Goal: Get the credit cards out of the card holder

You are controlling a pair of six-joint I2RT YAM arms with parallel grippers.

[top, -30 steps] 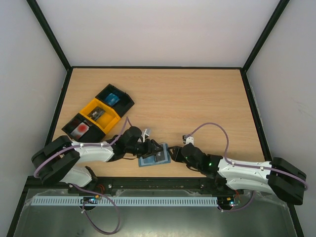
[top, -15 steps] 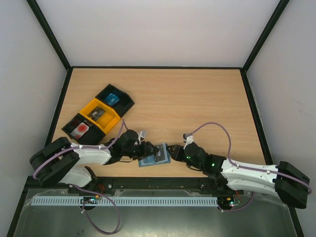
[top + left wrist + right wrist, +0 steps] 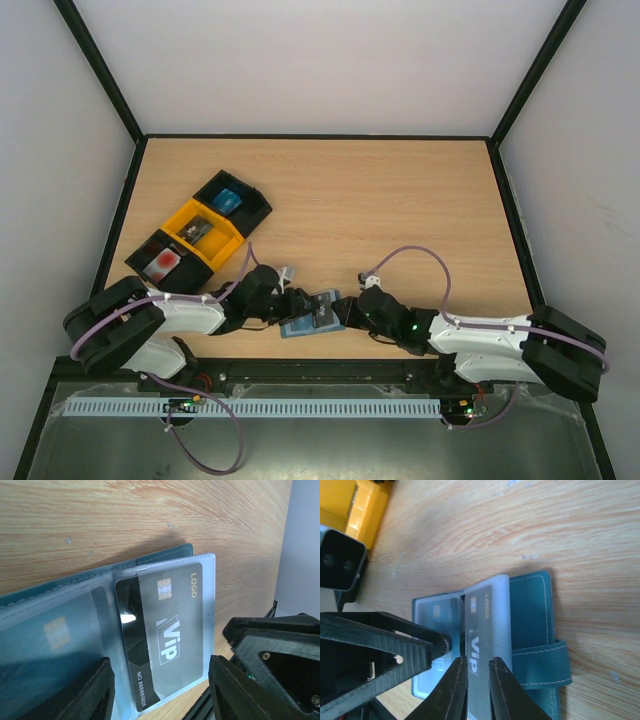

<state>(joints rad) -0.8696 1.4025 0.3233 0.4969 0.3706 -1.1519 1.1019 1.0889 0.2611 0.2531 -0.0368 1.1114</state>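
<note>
The blue-grey card holder [image 3: 312,322] lies open near the table's front edge, between both grippers. In the left wrist view its clear sleeves [image 3: 210,605] show a dark grey "VIP" credit card [image 3: 165,630] and a second bluish card [image 3: 55,632] with a gold chip. My left gripper [image 3: 160,662] is half open, and its fingers [image 3: 395,645] rest at the holder's left sleeve. My right gripper [image 3: 478,659] is just above the dark card [image 3: 479,612], its jaws a narrow gap apart and holding nothing. The holder's tab [image 3: 545,662] lies to the right.
A row of black, yellow and black trays [image 3: 200,232] stands at the left. The far black tray holds a blue item [image 3: 228,200], and the near one a white piece with a red mark [image 3: 163,262]. The table's front rail [image 3: 320,368] runs close in front of the holder.
My right gripper has moved left onto the card holder. My left gripper has shifted slightly left, and the holder has turned a little.
</note>
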